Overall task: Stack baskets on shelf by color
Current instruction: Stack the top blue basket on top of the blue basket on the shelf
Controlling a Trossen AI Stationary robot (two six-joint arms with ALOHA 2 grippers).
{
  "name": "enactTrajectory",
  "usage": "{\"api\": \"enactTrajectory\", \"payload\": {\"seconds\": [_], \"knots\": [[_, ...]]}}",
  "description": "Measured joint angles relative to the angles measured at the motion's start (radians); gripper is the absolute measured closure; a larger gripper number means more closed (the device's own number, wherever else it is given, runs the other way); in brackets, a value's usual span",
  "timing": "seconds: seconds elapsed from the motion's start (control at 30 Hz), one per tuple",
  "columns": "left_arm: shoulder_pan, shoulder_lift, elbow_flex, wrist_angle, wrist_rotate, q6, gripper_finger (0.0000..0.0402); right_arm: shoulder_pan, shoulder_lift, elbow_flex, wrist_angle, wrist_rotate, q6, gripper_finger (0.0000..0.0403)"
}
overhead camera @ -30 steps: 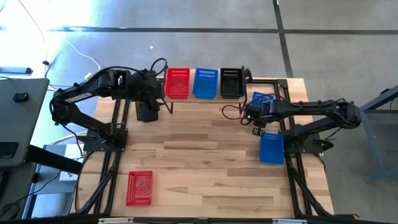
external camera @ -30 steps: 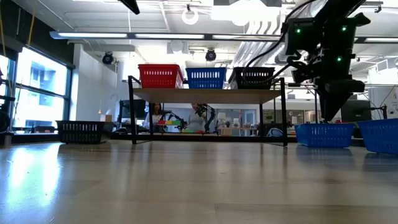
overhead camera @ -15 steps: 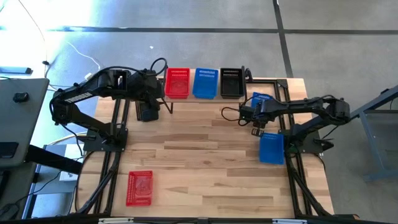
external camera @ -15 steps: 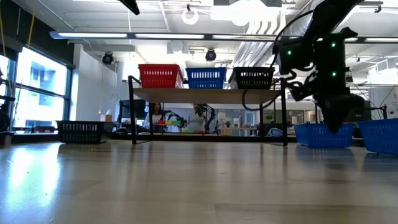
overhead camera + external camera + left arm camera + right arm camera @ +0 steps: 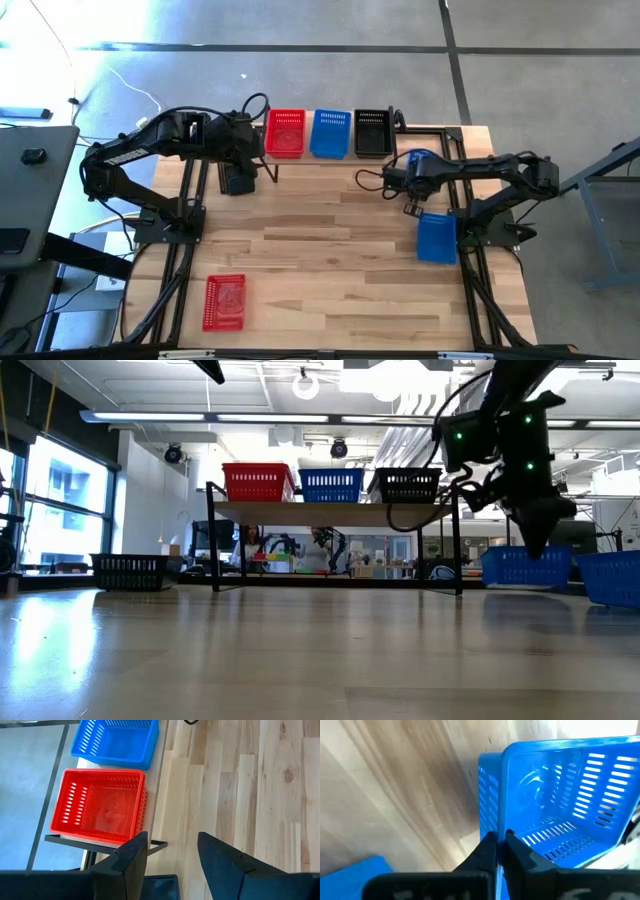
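Observation:
On the shelf at the table's far edge, a red basket, a blue basket and a black basket stand side by side. To the right of the shelf, my right gripper is shut on another blue basket. A further blue basket lies on the table near the right edge. A red basket sits at the near left. My left gripper hangs open above the table by the shelf's left end, with nothing between its fingers. My right gripper pinches the blue basket's wall at its rim, near a corner. One finger is inside the basket and one outside. The fingers come from above, pointing down. The basket hangs below them, slightly tilted, just clear of the table.
A black basket shows at the left of the low view, at table height. Black frame rails run along the table's left and right sides. The middle of the wooden table is bare.
My right gripper has come down onto the blue basket beside the shelf, shifted a little toward the table's left edge, and shut on its wall. The basket has risen slightly off the table.

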Motion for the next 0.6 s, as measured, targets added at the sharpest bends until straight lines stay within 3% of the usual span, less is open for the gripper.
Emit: {"api": "enactTrajectory", "payload": {"seconds": [0.6], "knots": [[0.0,0.0,0.0,-0.001,0.0,0.0,0.0236,0.186,0.0,0.328,-0.462,0.026,0.522,0.0402]]}}
